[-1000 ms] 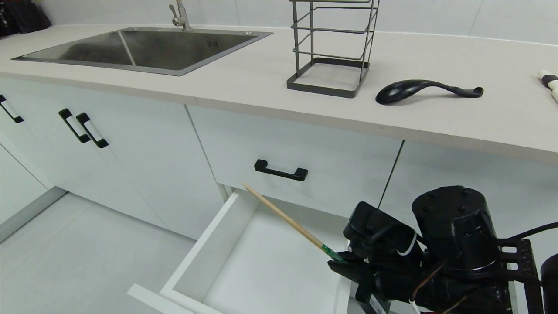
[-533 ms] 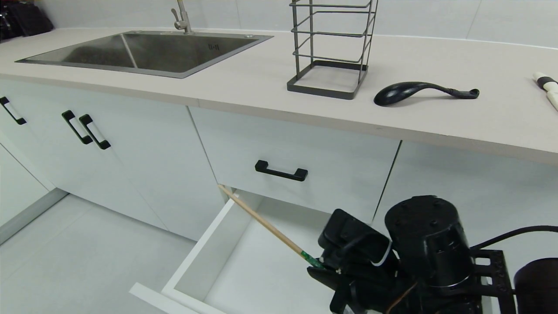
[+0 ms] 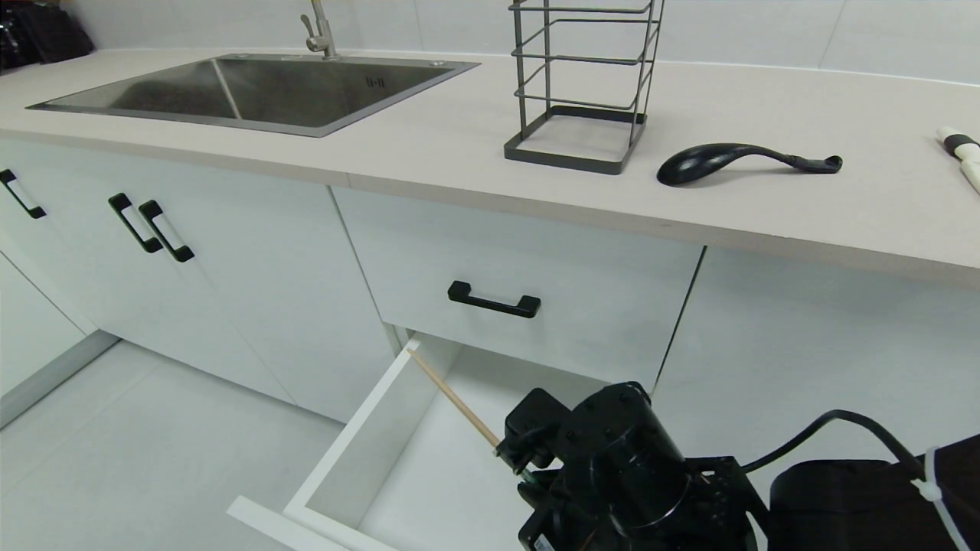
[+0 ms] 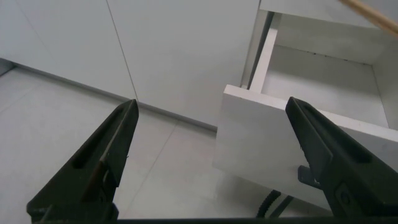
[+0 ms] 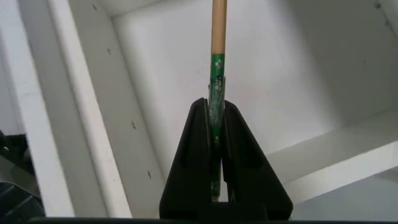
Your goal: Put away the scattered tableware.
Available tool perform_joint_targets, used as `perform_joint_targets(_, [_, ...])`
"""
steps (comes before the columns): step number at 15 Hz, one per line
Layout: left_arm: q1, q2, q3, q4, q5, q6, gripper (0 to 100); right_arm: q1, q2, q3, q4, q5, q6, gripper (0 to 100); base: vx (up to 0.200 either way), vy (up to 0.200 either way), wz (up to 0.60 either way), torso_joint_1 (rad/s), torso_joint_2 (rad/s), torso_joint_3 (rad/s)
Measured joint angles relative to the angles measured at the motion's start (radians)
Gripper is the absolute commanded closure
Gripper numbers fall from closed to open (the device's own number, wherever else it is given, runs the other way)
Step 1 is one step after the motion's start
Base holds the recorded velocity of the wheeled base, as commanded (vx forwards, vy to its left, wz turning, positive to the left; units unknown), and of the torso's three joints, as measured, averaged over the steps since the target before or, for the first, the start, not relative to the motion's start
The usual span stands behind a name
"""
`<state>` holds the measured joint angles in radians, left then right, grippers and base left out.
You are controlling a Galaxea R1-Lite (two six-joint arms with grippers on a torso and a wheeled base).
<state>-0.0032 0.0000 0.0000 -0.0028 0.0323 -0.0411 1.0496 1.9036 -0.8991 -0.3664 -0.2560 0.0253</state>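
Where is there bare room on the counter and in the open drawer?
Bare: the counter between sink and rack, and right of the black spoon; the drawer floor. Crowded: the drawer's right side, where the right gripper holds a chopstick.

Beige surface (image 3: 459, 153) carried a steel sink (image 3: 306, 92) set in at its left, faucet (image 3: 318, 29) behind. Dark wire rack (image 3: 565, 160) stood upright mid-surface. Black spoon (image 3: 689, 164) lay just right of the rack, apart from it. White utensil (image 3: 961, 149) with black band lay at the far right edge.

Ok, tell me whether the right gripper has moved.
Yes: right gripper, shut on the chopstick, shifted toward the robot's left, now below the closed drawer's handle.
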Motion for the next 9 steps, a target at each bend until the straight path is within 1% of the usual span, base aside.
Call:
perform_joint_targets(2, [0.000, 0.000, 0.000, 0.000, 0.000, 0.000, 0, 0.002, 0.036, -0.070, 0.087, -0.034, 0.043, 100, 0.000, 0.000, 0.00, 0.000, 0.00, 0.000])
perform_joint_targets(4, [0.000, 0.000, 0.000, 0.000, 0.000, 0.000, 0, 0.002, 0.067, -0.110, 0.142, -0.045, 0.082, 100, 0.000, 0.000, 0.00, 0.000, 0.00, 0.000])
perform_joint_targets(9, [0.000, 0.000, 0.000, 0.000, 0.001, 0.000, 0, -0.005, 0.141, -0.168, 0.170, -0.068, 0.086, 100, 0.000, 0.000, 0.00, 0.000, 0.00, 0.000])
